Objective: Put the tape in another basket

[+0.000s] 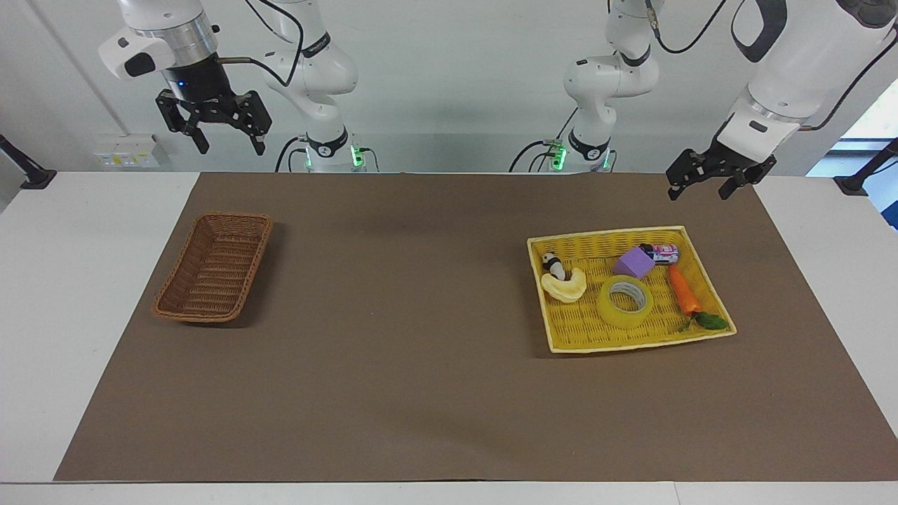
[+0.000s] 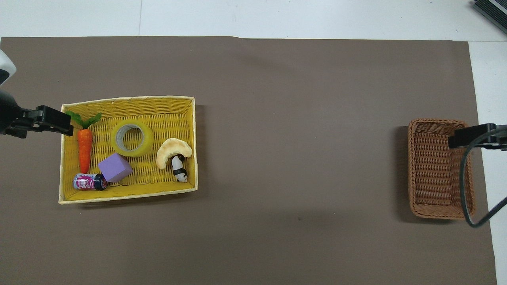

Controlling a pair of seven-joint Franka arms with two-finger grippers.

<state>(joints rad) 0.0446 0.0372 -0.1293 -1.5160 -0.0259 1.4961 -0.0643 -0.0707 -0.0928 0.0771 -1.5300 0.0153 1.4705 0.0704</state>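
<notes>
Lying flat, hole up, mid-right of the facing view in the yellow tray (image 1: 701,242), so the tape (image 1: 625,301) looks ready for lifting toward the brown basket (image 1: 215,276) at left; left gripper (image 1: 710,184) and right gripper (image 1: 225,133) raised, open, empty.

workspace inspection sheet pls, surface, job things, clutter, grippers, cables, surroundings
surface: brown mat on a white table.
job's things: tape lies flat in the yellow basket; brown wicker basket holds nothing, at the right arm's end.
clutter: carrot, purple block, small can, panda figure and curved toy share the yellow basket.
grippers: left gripper open, raised beside the yellow basket; right gripper open, raised at the brown wicker basket's end; both wait.
cables: black cable over the brown wicker basket's rim.
surroundings: white wall, wall socket.
</notes>
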